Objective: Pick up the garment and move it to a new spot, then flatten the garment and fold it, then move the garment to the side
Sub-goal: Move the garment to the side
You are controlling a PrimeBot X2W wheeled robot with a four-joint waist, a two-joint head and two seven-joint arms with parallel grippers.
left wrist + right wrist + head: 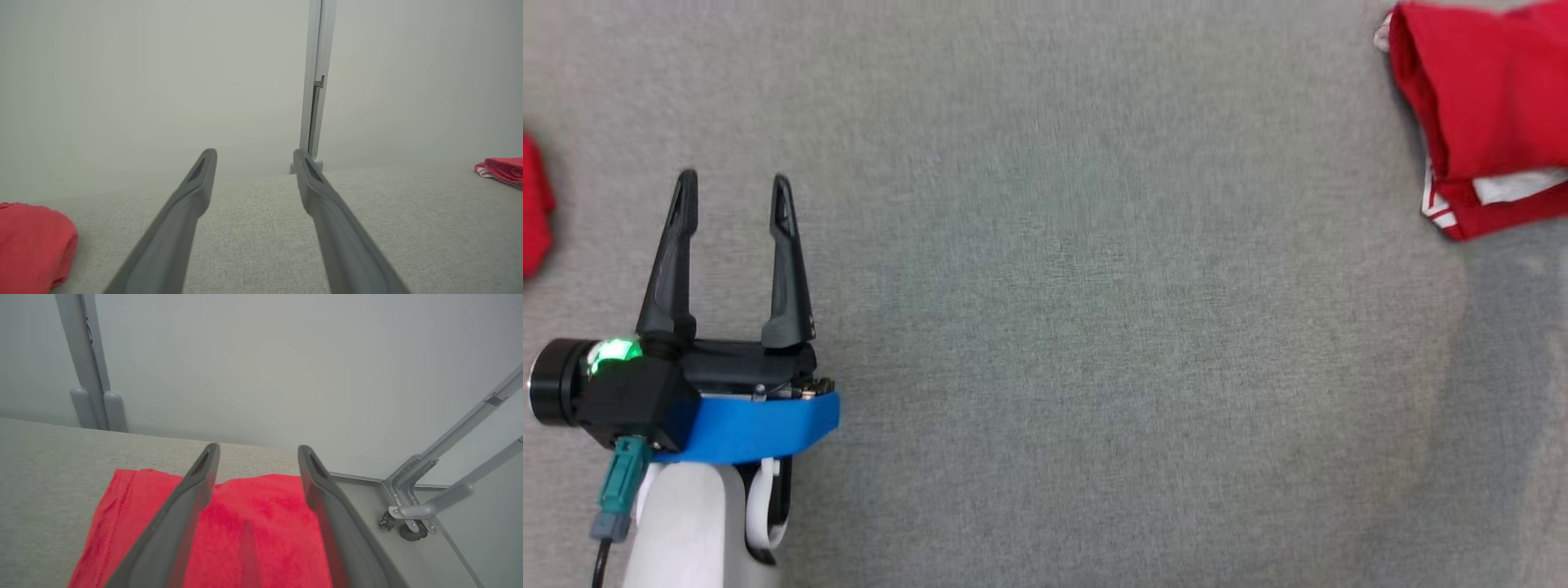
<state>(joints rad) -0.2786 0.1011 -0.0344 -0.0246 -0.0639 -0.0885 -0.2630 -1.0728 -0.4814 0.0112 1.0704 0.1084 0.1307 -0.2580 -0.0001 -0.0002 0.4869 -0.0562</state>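
Note:
The garment [1486, 106] is red with white trim and lies folded at the far right of the grey cloth-covered table [1094, 327]. In the left wrist view the garment [502, 168] shows small at the right edge. My right gripper [258, 448] is open just above the garment [253, 514], its fingers spread over the red cloth and nothing pinched between them. Well away from the garment, my left gripper [735, 178] stands open and empty at the lower left, fingers pointing away from me. In its own wrist view the left gripper [254, 154] hovers low over bare table.
Another piece of red cloth [533, 204] lies at the table's left edge, left of my left gripper, and also shows as red cloth [32, 241]. A grey metal post [316, 81] stands behind the table. Metal frame braces [449, 477] sit off the table's right end.

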